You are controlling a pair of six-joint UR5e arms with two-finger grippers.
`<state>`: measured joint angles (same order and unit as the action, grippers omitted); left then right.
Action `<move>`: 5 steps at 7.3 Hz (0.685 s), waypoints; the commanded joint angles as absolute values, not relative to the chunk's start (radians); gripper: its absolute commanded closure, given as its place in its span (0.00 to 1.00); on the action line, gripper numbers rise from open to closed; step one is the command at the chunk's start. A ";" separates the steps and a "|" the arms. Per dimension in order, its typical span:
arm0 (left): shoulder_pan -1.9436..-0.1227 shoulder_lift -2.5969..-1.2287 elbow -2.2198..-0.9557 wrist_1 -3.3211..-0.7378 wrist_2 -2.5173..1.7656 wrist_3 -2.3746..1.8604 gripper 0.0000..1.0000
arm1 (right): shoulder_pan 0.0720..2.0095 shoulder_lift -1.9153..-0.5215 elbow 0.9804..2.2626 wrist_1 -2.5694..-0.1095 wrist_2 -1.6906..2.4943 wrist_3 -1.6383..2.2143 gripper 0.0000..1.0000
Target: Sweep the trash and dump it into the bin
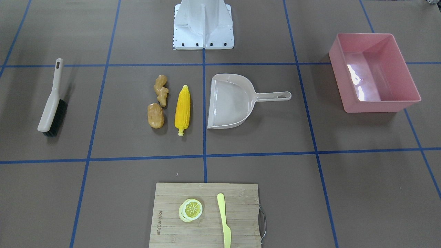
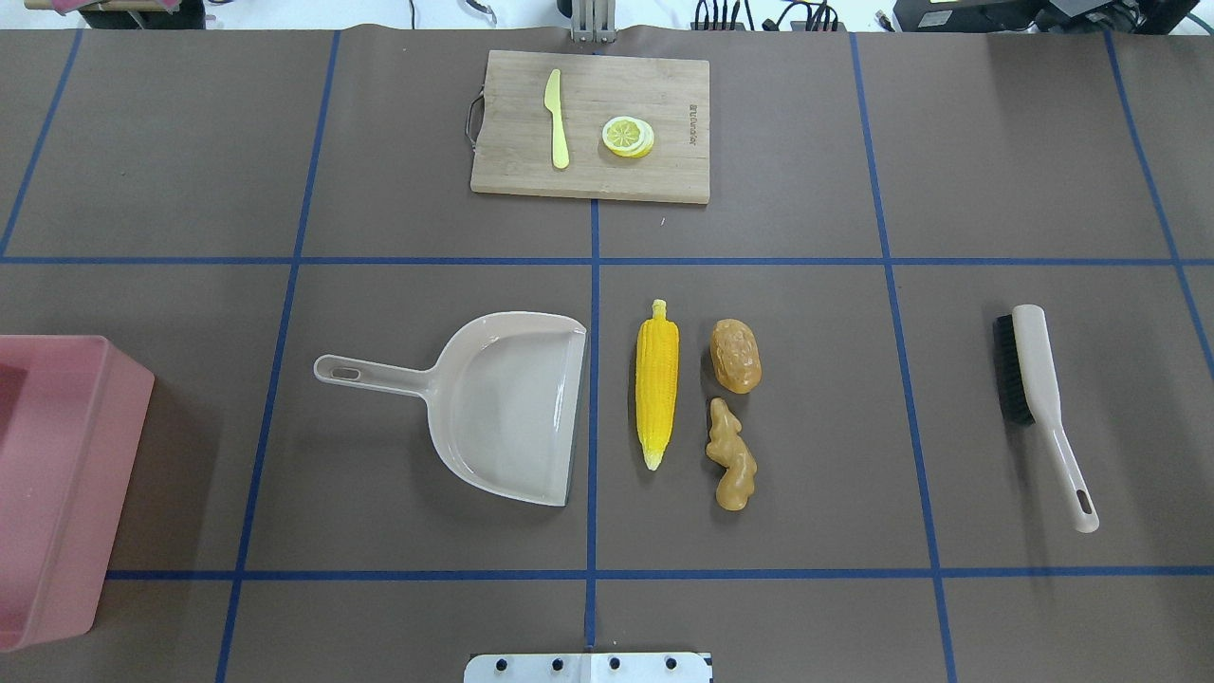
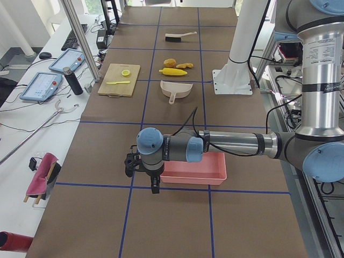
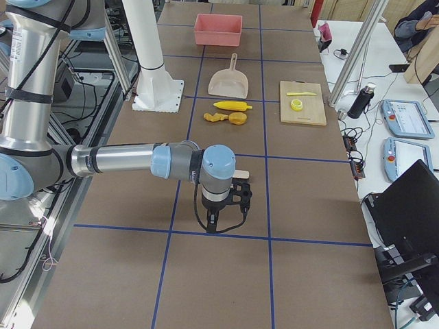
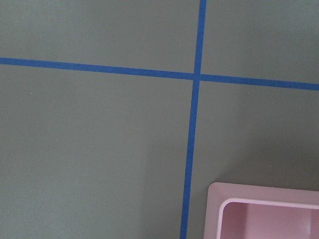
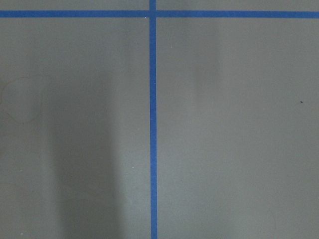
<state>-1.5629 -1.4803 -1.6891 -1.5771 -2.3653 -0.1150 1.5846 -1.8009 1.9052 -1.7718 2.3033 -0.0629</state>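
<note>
Trash: three toy foods lay loose on the table, in the square just to the right of centre. The corn lay parallel to the open mouth of the dustpan, just beside it across a blue tape line. The potato and ginger lay close together on the corn's far side. This layout probably let one push from the brush side drive all three into the pan. The pan's handle pointed toward the bin, which stood well apart on the left arm's side. The brush lay well apart on the right arm's side.

The corn was bright yellow with rows of kernels and a pale tip, the ginger knobbly and glossy tan, and the potato oval, brown and dimpled. None had been swept.

The left gripper hung beside the bin and the right gripper over bare table. Both held nothing visible, and whether either was open could not be told. A lemon slice and knife lay on the board, apart from the trash.
</note>
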 commanded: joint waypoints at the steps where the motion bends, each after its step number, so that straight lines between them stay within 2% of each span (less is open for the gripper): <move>1: -1.562 -1.480 -1.687 -1.557 -2.365 -0.115 0.01 | 1.585 -1.802 1.907 -1.772 2.309 -0.066 0.00; 5: -1.563 -1.480 -1.709 -1.540 -2.367 -0.115 0.01 | 1.586 -1.812 1.905 -1.764 2.332 -0.066 0.00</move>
